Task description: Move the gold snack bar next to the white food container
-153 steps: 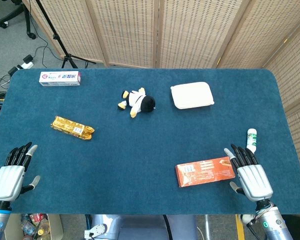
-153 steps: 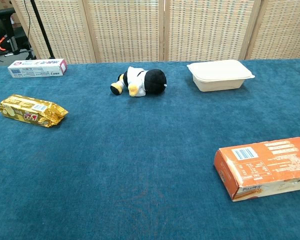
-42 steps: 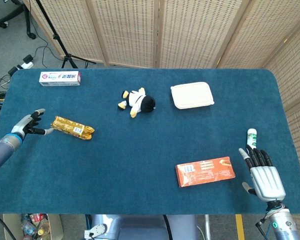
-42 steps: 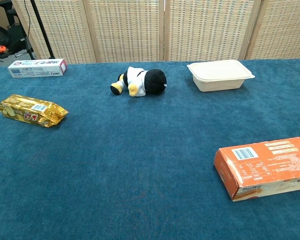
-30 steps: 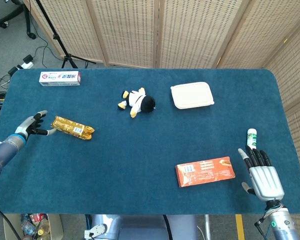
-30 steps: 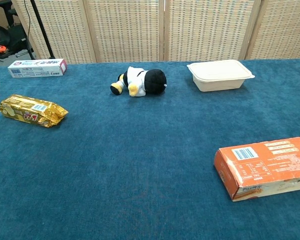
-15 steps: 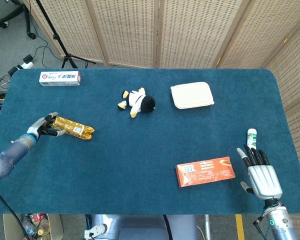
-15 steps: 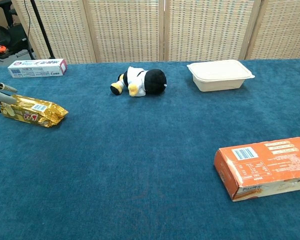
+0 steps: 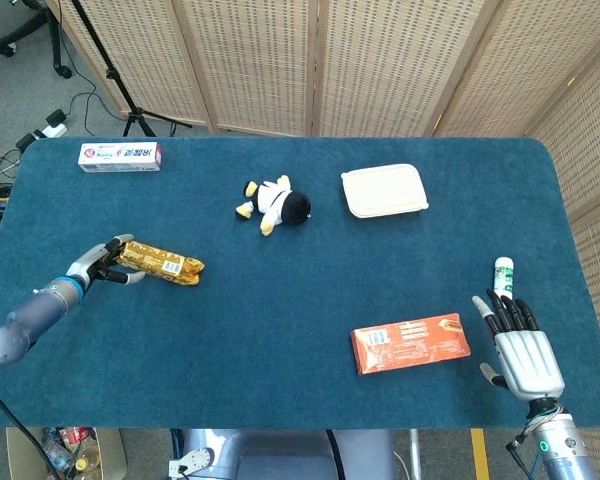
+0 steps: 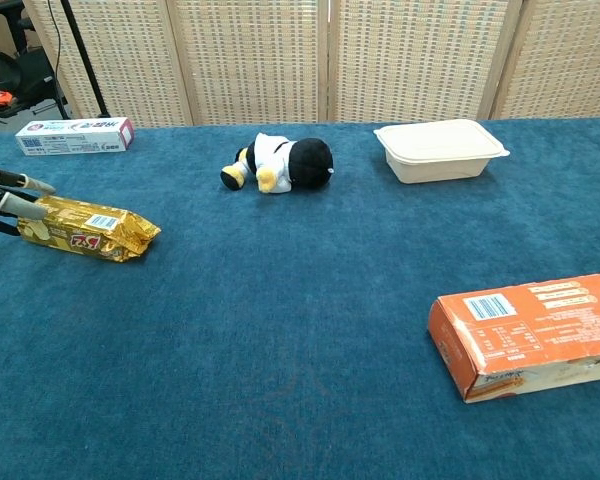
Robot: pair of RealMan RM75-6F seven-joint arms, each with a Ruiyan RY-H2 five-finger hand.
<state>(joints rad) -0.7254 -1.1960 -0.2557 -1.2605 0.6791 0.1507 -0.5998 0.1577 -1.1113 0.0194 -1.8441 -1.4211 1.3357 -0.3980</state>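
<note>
Head view: left hand (image 9: 106,262) gripping the near-left end of the gold snack bar (image 9: 162,264) on the blue worktop (image 9: 280,300), well apart from the white food container (image 9: 384,190); right hand (image 9: 521,355) flat, fingers spread, holding nothing, beside an orange box (image 9: 411,342). Chest view: left hand's fingers (image 10: 10,198) clasping the bar's end (image 10: 85,228); plush penguin (image 10: 280,163) left of the container (image 10: 440,150).

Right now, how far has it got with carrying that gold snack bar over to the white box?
Barely begun. The left hand holds one end of the gold snack bar, far left on the table. The white food container sits well away, past the plush penguin. The whole carry across is left.
</note>
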